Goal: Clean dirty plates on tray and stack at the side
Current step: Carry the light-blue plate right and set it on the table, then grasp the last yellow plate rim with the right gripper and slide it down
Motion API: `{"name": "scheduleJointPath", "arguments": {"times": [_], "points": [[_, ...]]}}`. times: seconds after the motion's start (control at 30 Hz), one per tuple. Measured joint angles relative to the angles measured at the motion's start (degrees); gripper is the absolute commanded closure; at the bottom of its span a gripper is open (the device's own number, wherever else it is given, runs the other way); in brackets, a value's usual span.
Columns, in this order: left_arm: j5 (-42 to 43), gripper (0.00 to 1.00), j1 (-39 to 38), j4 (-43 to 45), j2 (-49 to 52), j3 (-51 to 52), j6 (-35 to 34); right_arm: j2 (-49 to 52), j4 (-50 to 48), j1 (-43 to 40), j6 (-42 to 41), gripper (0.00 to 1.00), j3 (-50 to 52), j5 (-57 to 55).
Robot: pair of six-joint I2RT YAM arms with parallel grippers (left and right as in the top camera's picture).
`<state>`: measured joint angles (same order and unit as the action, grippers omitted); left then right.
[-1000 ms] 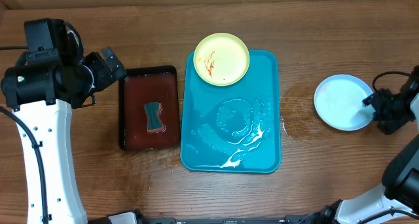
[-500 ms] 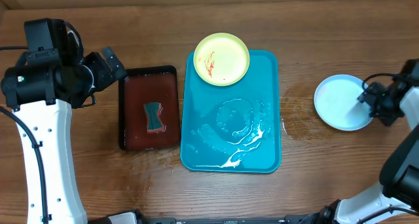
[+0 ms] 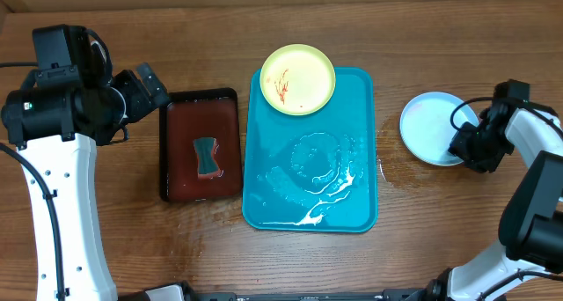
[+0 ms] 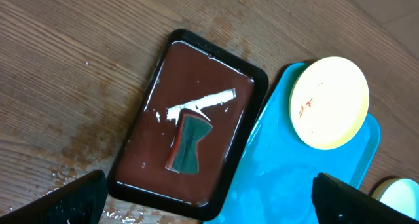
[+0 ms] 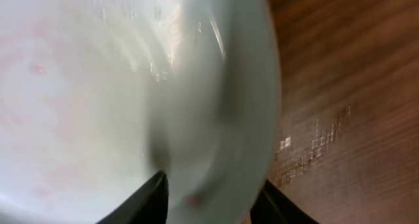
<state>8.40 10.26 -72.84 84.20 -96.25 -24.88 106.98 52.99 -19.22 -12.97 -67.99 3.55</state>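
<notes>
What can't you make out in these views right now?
Whether the right gripper grips the light-blue plate: right wrist view is blurred, fingertips just visible at the bottom edge; overhead, the gripper covers the rim.
The left gripper: left wrist view shows only finger ends at the bottom corners.
Any smears on the light-blue plate: blurred up close, too faint overhead.

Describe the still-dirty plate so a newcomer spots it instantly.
Find the big turquoise tray at centre. On its top-left corner in the overhead view sits a round yellow-green plate, overhanging the rim. Unlike the light blue plate off the tray to the right, it shows red-orange smears.
</notes>
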Motion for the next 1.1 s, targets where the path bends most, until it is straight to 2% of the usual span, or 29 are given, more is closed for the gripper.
{"name": "scheduleJointPath", "arguments": {"times": [0.2,0.3,0.4,0.5,0.67,0.87,1.0,1.03,1.1], "points": [[0.0,0.0,0.0,0.0,0.0,0.0,0.0,-3.9,5.7,5.5,-0.7,0.4,-4.9,-0.7],[0.0,0.0,0.0,0.0,0.0,0.0,0.0,-8.8,3.6,11.5,-0.7,0.27,-6.1,-0.5],[0.0,0.0,0.0,0.0,0.0,0.0,0.0,-12.2,-3.0,19.6,-0.6,0.25,-6.9,1.3],[0.0,0.0,0.0,0.0,0.0,0.0,0.0,-11.7,-11.5,27.5,-0.4,0.26,-7.2,2.4],[0.0,0.0,0.0,0.0,0.0,0.0,0.0,-6.2,-22.8,34.7,-0.8,0.3,-7.5,2.9],[0.0,0.0,0.0,0.0,0.0,0.0,0.0,5.9,-27.3,35.0,-2.6,0.31,-10.4,3.0],[0.0,0.0,0.0,0.0,0.0,0.0,0.0,11.5,-31.6,34.6,-3.0,0.35,-12.4,2.8],[0.0,0.0,0.0,0.0,0.0,0.0,0.0,12.0,-32.3,34.6,-3.1,0.37,-12.6,2.8],[0.0,0.0,0.0,0.0,0.0,0.0,0.0,13.6,-34.3,34.6,-3.2,0.54,-13.1,2.9]]}}
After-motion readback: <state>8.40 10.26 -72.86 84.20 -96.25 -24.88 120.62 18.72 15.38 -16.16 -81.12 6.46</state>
